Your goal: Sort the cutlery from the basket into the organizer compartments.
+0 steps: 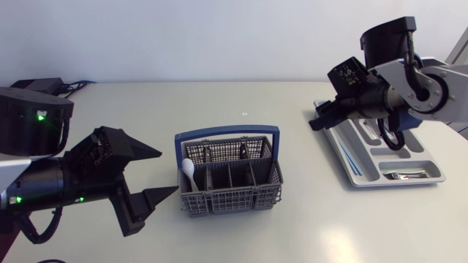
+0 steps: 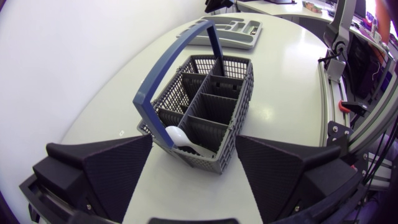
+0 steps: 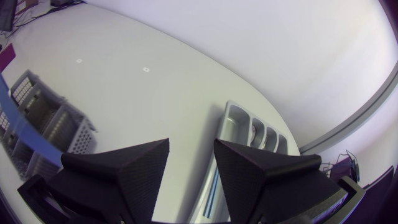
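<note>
Broad, matte black wedge fingers (image 2: 118, 168) of the left gripper (image 2: 194, 138) stand wide apart, holding nothing, just short of the cutlery basket (image 2: 239, 93). It is grey plastic mesh split into cells under an arched blue handle (image 2: 168, 59). A white spoon (image 2: 177, 137) stands bowl-up in the corner cell nearest the fingers.

From above, the basket sits at centre frame, the left gripper at lower left. Bare pale table (image 1: 256, 95) lies open around it and across to the grey moulded organizer (image 1: 431, 172) at right. Blue-handled pieces (image 1: 347, 157) and several metal pieces (image 1: 406, 175) lie in its slots. The right gripper (image 3: 191, 168) hangs over the organizer's left edge, fingers parted, empty.
</note>
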Controlling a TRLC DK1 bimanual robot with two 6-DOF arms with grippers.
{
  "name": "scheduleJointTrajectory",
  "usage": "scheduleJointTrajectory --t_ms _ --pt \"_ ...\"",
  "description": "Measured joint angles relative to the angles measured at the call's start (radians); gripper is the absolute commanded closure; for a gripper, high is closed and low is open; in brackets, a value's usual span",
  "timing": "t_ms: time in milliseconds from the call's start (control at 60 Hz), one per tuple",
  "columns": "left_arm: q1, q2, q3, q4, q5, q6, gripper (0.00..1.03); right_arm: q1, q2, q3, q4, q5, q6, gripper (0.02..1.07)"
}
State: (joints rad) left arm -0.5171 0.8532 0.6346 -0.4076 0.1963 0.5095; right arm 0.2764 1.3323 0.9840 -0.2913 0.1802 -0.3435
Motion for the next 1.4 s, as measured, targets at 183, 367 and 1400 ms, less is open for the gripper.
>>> scheduleJointTrajectory --t_ms 183,367,1400 --pt "0.000 -0.001 -0.037 0.039 0.000 0.011 0.11 0.152 -0.175 -0.085 -0.043 -0.014 0.010 0.51" --pt "0.021 0.003 -0.066 0.085 0.001 0.019 0.11 0.276 -0.303 -0.149 -0.050 -0.039 0.046 0.51" --pt "0.240 0.256 -0.018 0.155 0.317 0.146 0.11 0.503 -0.240 -0.240 0.122 -0.181 0.135 0.52"
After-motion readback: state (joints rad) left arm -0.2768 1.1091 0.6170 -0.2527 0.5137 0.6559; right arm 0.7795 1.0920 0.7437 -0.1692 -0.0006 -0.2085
